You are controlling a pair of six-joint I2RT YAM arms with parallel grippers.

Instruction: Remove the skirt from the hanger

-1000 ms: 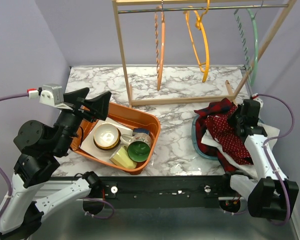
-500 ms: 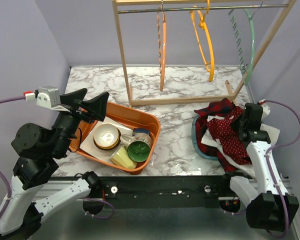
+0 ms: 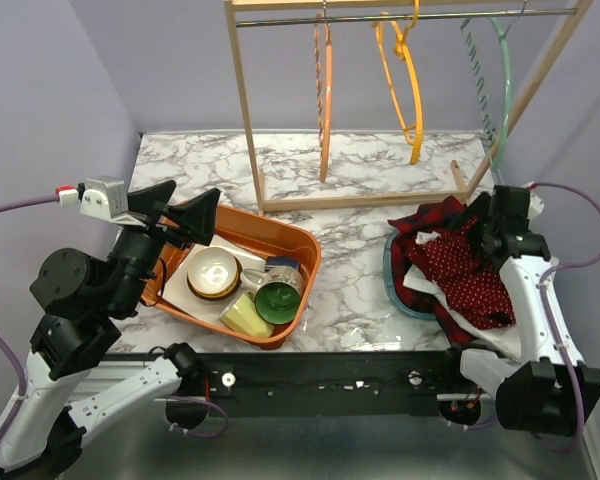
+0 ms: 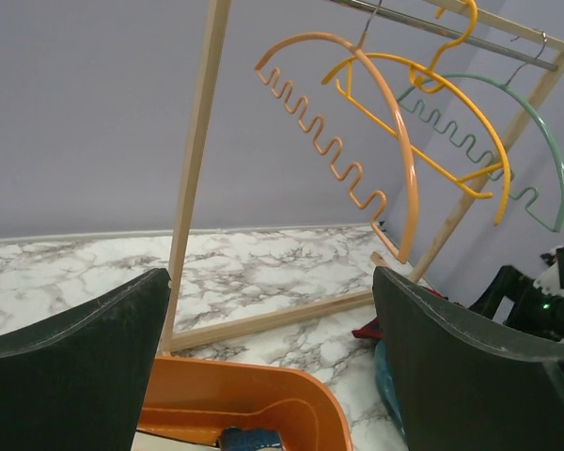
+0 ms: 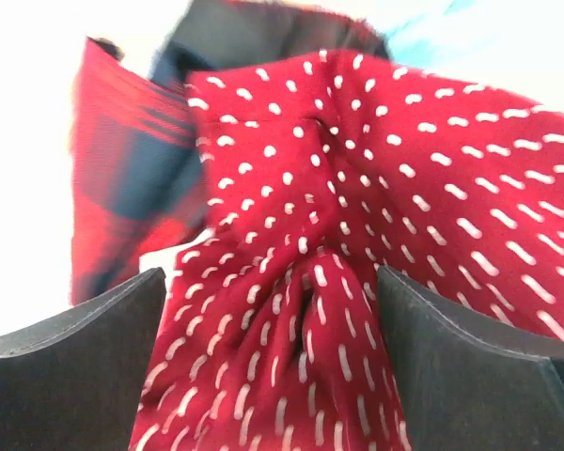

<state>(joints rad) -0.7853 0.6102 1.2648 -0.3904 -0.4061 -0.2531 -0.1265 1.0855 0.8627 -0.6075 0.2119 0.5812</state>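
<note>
Red dotted skirt (image 3: 460, 272) heaped on plaid cloth (image 3: 420, 222), just in front of wooden rack's (image 3: 360, 198) right foot; right gripper (image 5: 273, 301) close over skirt, jaws spread wide, gripping nothing; left gripper (image 3: 192, 200) raised front-left of rack, above orange bin (image 3: 300, 245); jaws wide, empty.

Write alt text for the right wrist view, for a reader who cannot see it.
Red cloth with white dots fills the view, bunched between the fingers of the open right gripper; red-and-dark plaid cloth lies at left.
</note>
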